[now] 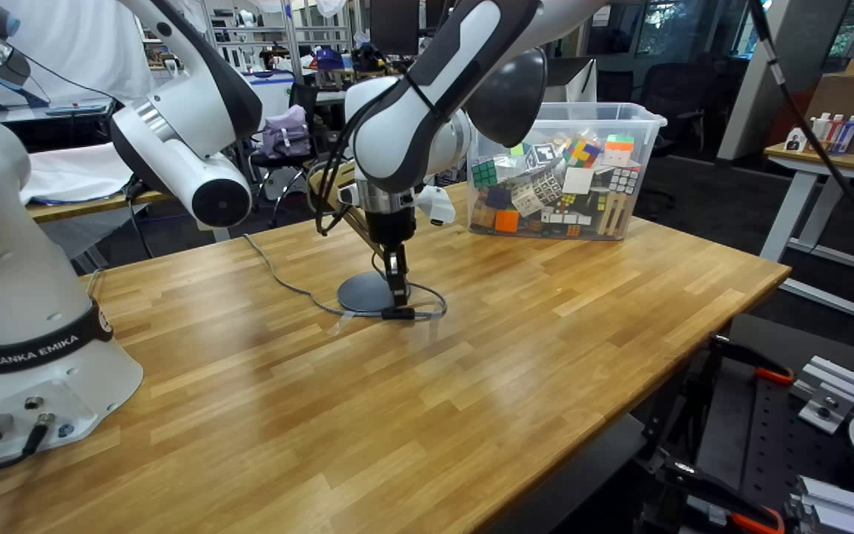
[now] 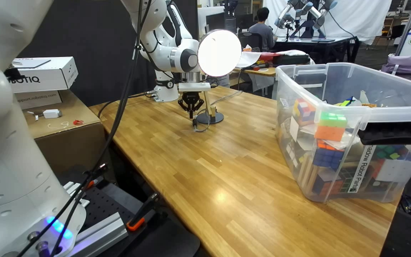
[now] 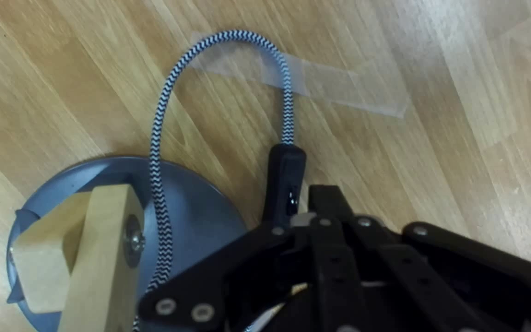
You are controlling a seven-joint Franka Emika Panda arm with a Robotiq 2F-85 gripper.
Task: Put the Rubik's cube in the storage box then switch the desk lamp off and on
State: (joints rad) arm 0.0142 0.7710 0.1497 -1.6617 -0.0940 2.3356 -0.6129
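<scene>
Wrist view: I'm holding my fingers [image 3: 327,203] together by the switch [image 3: 287,175] of the desk lamp [image 3: 104,240], likely for pressing; tape [image 3: 334,84] is probably steadying its cord [image 3: 156,152].

- In an exterior view, the clear rectangular plastic storage box [image 1: 597,113] stands on the brown wooden tabletop [image 1: 397,415], at two o'clock from the desk lamp's flat round dark grey base [image 1: 362,291].
- Multicoloured cube puzzles [image 1: 506,220] lie inside the box.
- There, the black hand [image 1: 399,298] stands at twelve o'clock from the oblong black cord switch [image 1: 399,314], directly over it; contact cannot be told.
- In the wrist view, the switch lies on the tabletop just beside the base, at its two o'clock.
</scene>
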